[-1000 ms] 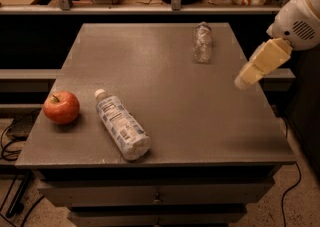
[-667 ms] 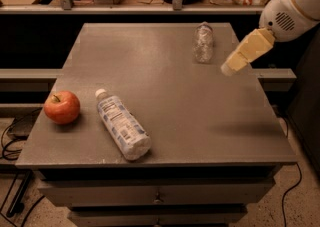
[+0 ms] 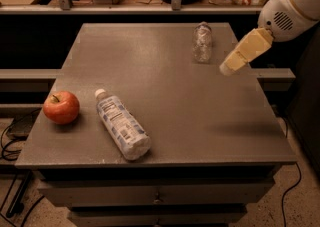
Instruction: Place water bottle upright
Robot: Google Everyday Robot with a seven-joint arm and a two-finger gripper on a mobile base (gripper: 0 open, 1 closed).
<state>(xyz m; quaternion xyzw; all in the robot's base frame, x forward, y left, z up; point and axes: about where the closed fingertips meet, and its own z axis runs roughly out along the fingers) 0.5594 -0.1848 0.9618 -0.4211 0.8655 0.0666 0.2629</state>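
Spanning most of the view, the table (image 3: 200, 121) is overhung near its far right edge by the gripper (image 3: 229, 67), held in the air. Whether it is apart or together cannot be told. Well to its near left, a labelled bottle (image 3: 122, 125) is laid flat. Just to its left the water bottle (image 3: 202, 43) is found, apparently upright, so the gripper is judged to be placed for a grasp. Farthest left an apple (image 3: 61, 107) is set.

Tool (image 3: 228, 67) hangs upper right, angled down-left.
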